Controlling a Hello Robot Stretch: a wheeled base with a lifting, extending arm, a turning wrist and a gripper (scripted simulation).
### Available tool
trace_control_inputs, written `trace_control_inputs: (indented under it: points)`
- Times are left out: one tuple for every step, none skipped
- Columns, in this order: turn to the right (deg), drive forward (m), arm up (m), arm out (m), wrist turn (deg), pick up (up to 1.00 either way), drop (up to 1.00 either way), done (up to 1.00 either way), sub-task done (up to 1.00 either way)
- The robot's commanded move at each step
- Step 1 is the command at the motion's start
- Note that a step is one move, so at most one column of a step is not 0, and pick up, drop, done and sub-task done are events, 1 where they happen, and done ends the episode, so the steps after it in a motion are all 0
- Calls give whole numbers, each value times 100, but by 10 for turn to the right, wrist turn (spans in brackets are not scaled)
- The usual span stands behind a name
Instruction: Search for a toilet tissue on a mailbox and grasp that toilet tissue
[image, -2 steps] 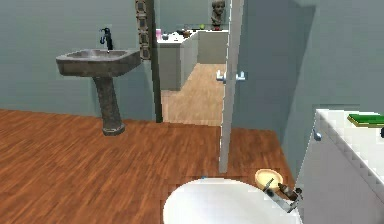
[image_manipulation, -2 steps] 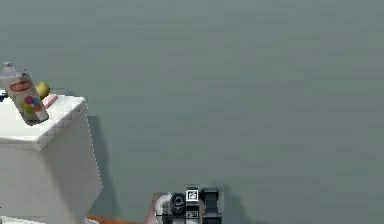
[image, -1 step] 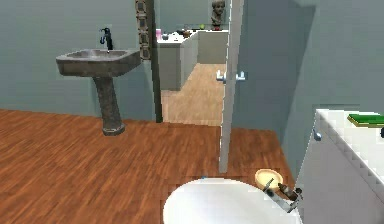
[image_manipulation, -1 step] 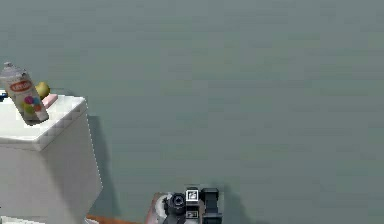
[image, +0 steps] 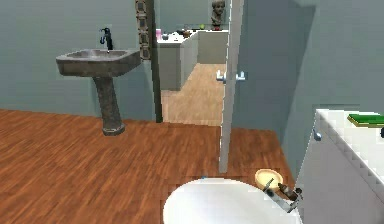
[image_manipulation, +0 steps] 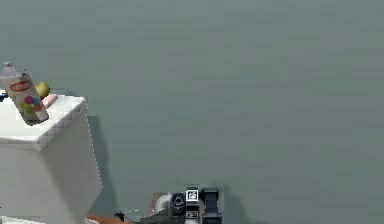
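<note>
at the bottom edge of the arm side view, just right of the middle, the arm (image_manipulation: 213, 207) pokes up only a short way as a dark bar, low against the grey-blue wall (image_manipulation: 240, 90). two small white squares with black marks (image_manipulation: 192, 196) stand at its far end, and the gripper (image_manipulation: 160, 209) lies just left of them, its dark body pointing toward the view's left, level and very low. its far end runs into the dark strip along the bottom edge, so i cannot tell whether it holds anything, nor how the fingers are set.

left of the gripper stands a white toilet tank (image_manipulation: 40, 160). on its top a spray bottle (image_manipulation: 22, 92) leans, with a small yellow-green thing (image_manipulation: 43, 88) just behind it.

in the forward view the same tank (image: 340, 170) sits at the right with a flat green thing (image: 366, 119) on its lid, and the white toilet lid (image: 215, 203) curves along the bottom. between lid and tank is a small round yellowish thing (image: 267, 179); i cannot tell whether it is the toilet tissue. a grey pedestal sink (image: 98, 65) stands at the left on the wood floor (image: 80, 160). past the white door edge (image: 228, 110), a doorway gives onto a counter (image: 190, 50) with a bust (image: 217, 13) beyond it.
</note>
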Motion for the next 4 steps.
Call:
trace_control_inputs:
  points:
    - [0,0,0,0,450,0,0,0,0]
    - [0,0,0,0,210,0,0,0,0]
    - [0,0,-30,0,0,0,0,0,0]
    - [0,0,0,0,0,100,0,0,0]
